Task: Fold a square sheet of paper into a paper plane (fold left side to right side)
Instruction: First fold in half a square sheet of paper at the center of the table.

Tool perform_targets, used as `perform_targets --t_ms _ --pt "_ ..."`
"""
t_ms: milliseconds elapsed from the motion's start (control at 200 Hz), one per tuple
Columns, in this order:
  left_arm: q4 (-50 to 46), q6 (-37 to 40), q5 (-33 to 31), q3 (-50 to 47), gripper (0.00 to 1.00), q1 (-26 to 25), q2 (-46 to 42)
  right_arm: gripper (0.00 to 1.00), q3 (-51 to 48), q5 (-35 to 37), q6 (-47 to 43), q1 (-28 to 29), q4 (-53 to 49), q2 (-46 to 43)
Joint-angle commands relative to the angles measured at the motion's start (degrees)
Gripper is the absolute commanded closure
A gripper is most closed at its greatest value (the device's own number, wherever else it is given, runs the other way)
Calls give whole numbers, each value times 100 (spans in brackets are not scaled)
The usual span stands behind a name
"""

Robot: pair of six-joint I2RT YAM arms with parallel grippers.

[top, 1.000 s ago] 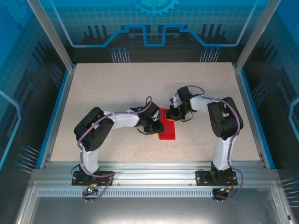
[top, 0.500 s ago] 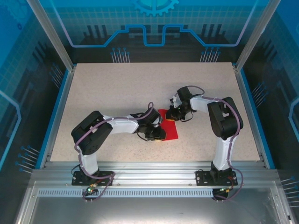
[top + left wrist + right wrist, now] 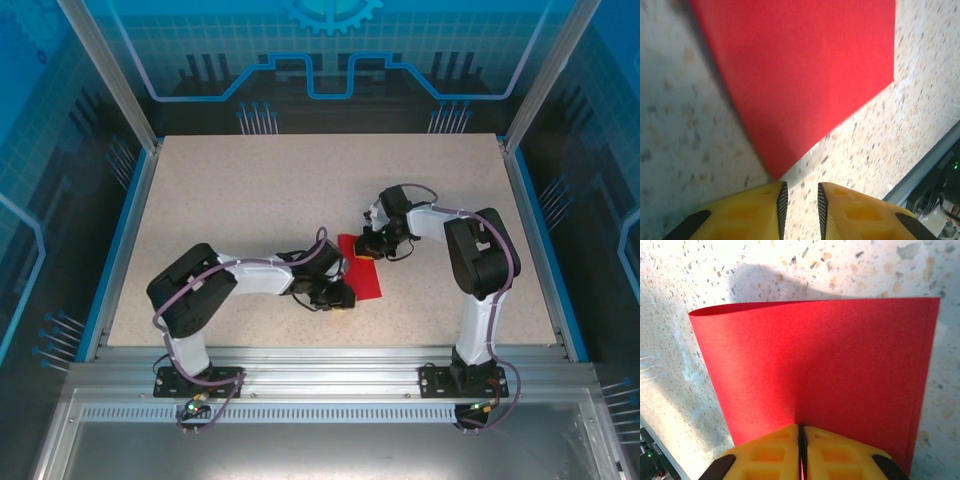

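Square sheet of paper (image 3: 366, 276) on table (image 3: 250, 190), left gripper (image 3: 347, 297) before it; right gripper (image 3: 368, 244) behind — jaws on edge

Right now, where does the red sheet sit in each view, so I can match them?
Top external: red sheet mid-table, just right of centre.
Left wrist: red sheet upper centre, one corner pointing at the left gripper.
Right wrist: red sheet central, pressed down near its edge by the right gripper.
Shared landmark: the speckled tabletop beneath it.
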Motion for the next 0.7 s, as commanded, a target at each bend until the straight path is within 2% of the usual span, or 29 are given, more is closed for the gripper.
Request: perform_targets --t_ms 0,115,205,540,695 --pt "-379 42 260 -88 72 100 -528 90 -289 649 98 12 -273 266" --pt "-383 89 314 -80 70 459 -955 89 -363 589 186 19 -185 209" --pt "-426 160 353 66 69 667 -940 89 -392 593 214 19 -158 197" --pt "-76 130 703 1197 69 738 439 89 -423 559 221 27 -121 171" --pt "-259 180 684 1512 69 708 970 89 -416 534 232 37 -103 173"
